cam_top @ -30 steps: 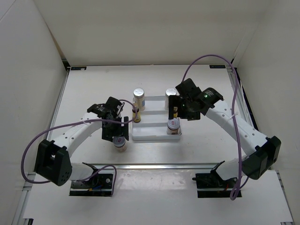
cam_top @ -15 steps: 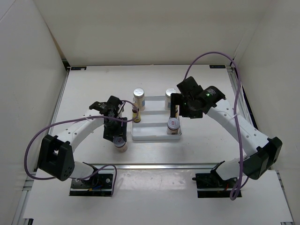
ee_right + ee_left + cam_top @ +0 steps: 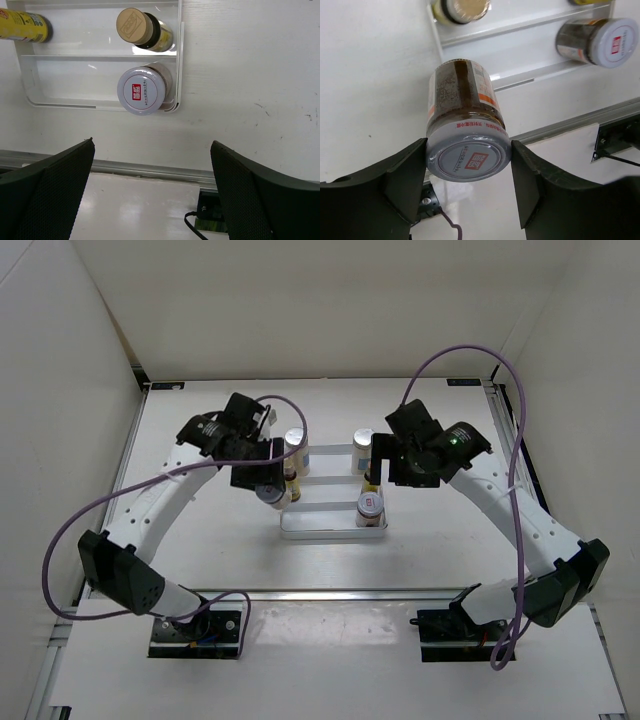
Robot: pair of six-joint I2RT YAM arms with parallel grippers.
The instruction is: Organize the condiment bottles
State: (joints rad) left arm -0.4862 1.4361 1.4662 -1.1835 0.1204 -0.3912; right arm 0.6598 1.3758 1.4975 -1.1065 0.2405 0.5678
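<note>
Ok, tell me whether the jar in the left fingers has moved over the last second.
Yes. The jar went from near the front-left corner of the tray farther back along its left edge.

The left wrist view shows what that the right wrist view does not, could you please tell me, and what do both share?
Only the left wrist view shows the left pincer clamped on a squat jar at its lid. Only the right wrist view shows the right pincer open, holding nothing. Both show the white tray and the second jar standing in its corner.
</note>
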